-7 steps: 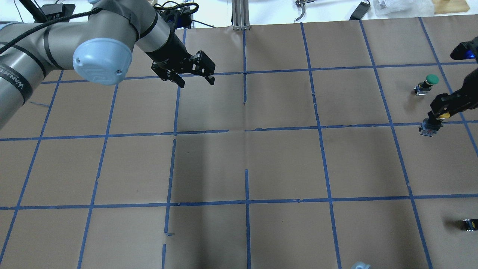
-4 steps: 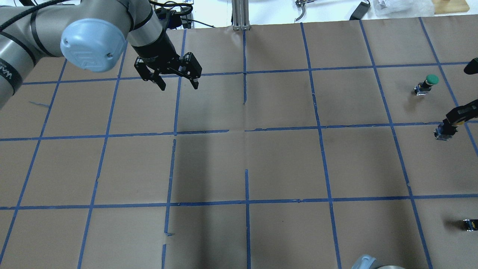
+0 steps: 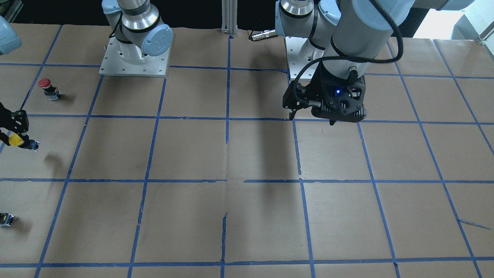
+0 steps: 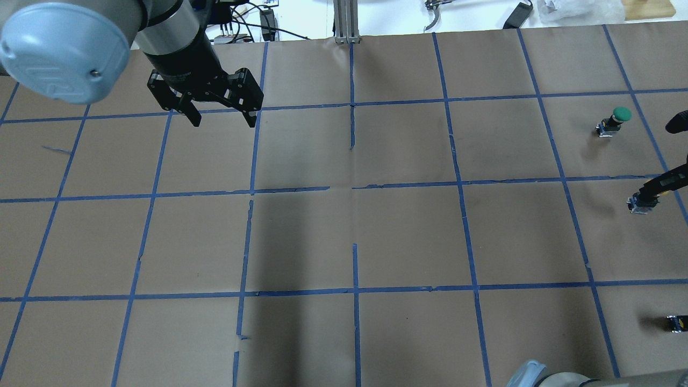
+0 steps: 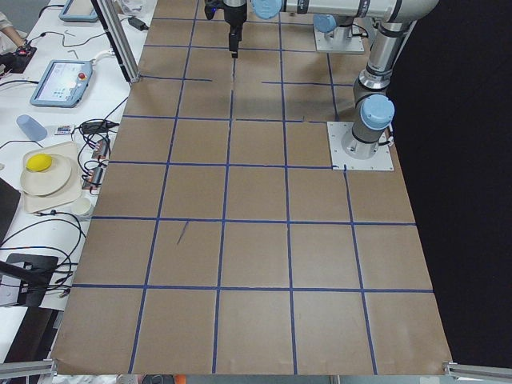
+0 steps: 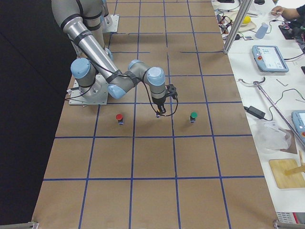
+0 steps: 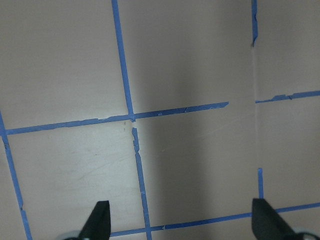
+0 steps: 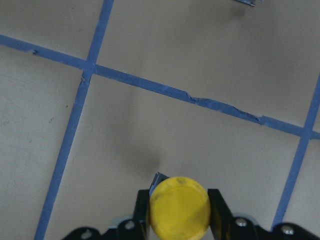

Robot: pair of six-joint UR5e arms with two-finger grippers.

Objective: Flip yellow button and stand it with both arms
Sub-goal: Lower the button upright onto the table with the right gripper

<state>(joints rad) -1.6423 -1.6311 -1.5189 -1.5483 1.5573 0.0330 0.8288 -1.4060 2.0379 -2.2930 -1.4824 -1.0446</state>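
1. Since a second ago the two arms have drawn apart. The right gripper (image 3: 18,133) has carried the yellow button (image 8: 180,207) a little toward the bench's right end, and the left gripper (image 4: 223,121) has slid toward the left end.
2. The yellow button is pinched between the right gripper's fingers (image 8: 215,210), with its cap facing the wrist camera. It hangs over the right half of the bench, well in from the right end and about midway between the robot's edge and the operators' edge. Its shadow lies apart from it on the paper, so I judge it lifted clear, though it is now being lowered.
3. The left gripper hovers over the left half with its jaws wide and nothing between them, well apart from the button. It is rising and moving away from the button.
4. A red button (image 3: 45,83) stands on the robot's side of the held one, and a green button (image 4: 618,115) stands on the operators' side.
5. Beyond the operators' edge, a plate (image 5: 60,188) on the side table holds a round yellow thing (image 5: 38,163), too small to name. What is in the blue cup (image 5: 30,126) nearby cannot be seen.
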